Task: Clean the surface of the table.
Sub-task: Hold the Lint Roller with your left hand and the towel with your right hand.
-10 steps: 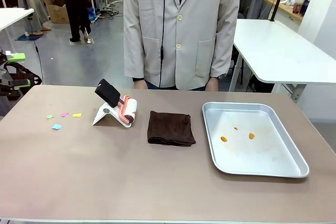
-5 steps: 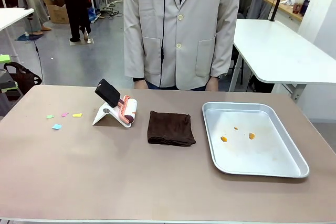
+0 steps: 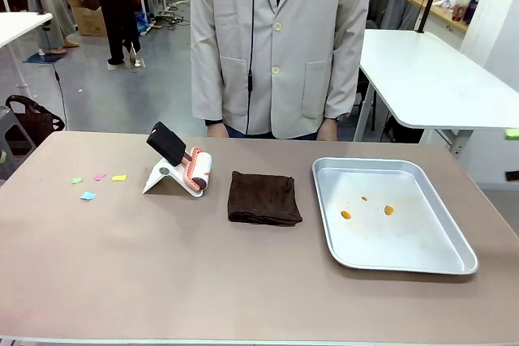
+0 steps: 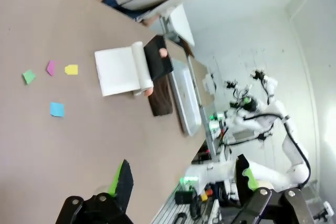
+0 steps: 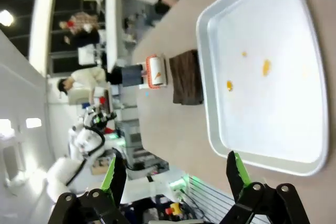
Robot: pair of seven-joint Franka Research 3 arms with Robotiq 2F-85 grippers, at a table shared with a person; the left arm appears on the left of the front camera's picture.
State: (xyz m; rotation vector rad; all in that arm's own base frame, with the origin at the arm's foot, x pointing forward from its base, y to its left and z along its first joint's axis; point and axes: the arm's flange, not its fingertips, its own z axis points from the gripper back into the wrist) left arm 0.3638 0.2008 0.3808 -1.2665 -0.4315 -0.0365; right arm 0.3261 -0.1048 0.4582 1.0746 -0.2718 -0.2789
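While both of my arms hang above the near side, the large rectangular table with the matte taupe-brown top (image 3: 162,281) spans the front view from edge to edge. A person in a pale beige jacket (image 3: 280,46) stands at its far side, hands lowered by the edge.

Findings on the table top, from my left to my right:
- Four small coloured paper scraps (image 3: 87,196), green, pink, yellow and blue, lie loose near the left end.
- A lint roller with a black handle on a white stand (image 3: 182,169) sits to the right of the scraps, handle tilted up and to the left.
- A dark brown folded cloth (image 3: 263,198) lies flat just beside the roller, apart from it.
- A shiny silver rectangular metal tray (image 3: 413,237) lies to the right of the cloth, with a few small orange bits (image 3: 346,215) on its floor.

My left gripper (image 4: 184,176), seen in the left wrist view, stands with its jaws spread wide and nothing between them. It is above bare table, with the scraps and roller beyond it.

My right gripper (image 5: 174,167), seen in the right wrist view, is likewise spread wide and holds nothing. It is off the surface, with the tray beyond its fingers.
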